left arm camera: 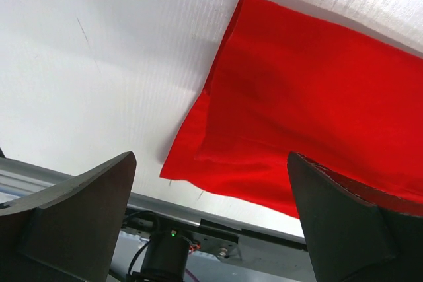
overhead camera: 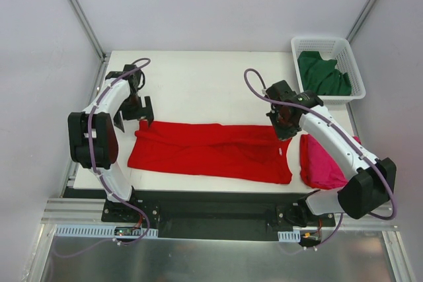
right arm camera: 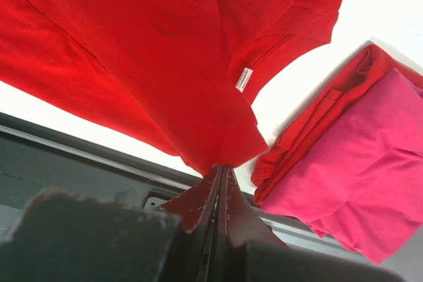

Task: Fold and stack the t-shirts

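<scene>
While the right hand [overhead camera: 284, 127] hovers shut above its collar end, the red t-shirt [overhead camera: 211, 150] lies stretched along the bench [overhead camera: 198, 77] (for folding, I'd guess), the left hand [overhead camera: 134, 118] hovering spread near the hem end.

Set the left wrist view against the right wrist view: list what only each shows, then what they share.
Left wrist only: the left gripper, open, near one end of the red t-shirt, and a broad bare stretch of table. Right wrist only: the right gripper shut on nothing above that shirt, its neck label, and the folded pink t-shirt. Both: the red t-shirt on the white table.
</scene>
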`<state>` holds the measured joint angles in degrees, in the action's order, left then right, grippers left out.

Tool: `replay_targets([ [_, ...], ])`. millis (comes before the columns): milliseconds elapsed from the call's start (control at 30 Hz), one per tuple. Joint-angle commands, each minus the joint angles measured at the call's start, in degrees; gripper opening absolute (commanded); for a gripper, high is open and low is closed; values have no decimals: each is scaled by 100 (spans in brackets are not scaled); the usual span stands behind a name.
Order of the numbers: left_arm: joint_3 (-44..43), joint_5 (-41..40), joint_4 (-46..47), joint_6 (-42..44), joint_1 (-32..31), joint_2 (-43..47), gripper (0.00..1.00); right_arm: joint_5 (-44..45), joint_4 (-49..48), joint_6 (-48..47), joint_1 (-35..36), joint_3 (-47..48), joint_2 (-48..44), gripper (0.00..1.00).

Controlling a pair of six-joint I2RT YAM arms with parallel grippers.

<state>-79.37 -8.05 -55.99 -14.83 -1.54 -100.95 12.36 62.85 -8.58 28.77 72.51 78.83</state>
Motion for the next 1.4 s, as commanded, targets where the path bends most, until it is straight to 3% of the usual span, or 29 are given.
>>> replay_targets([
  [0, 106, -179, -167, -116, -92, -39, 99, -41, 149, 41, 41, 149, 71, 1],
  [533, 1521, -565, -70, -275, -136, 672, 99, -67, 113, -56, 58, 140, 229, 1],
  [1067, 854, -328, -448, -442, -145, 1156, 99, -373, 166, 67, 84, -316, 10, 1],
  [1167, 661, -267, -475, -468, -145, 1016, 99, -629, 131, 67, 84, -474, -209, 35],
  [1233, 511, -197, -510, -477, -153, 963, 99, -595, 131, 76, 67, -414, -464, 39],
  [1300, 345, -162, -536, -495, -162, 910, 99, -419, 148, 93, 41, -256, -587, 49],
  [1367, 239, -135, -580, -512, -206, 875, 99, -270, 149, 111, -21, 60, -553, 50],
])
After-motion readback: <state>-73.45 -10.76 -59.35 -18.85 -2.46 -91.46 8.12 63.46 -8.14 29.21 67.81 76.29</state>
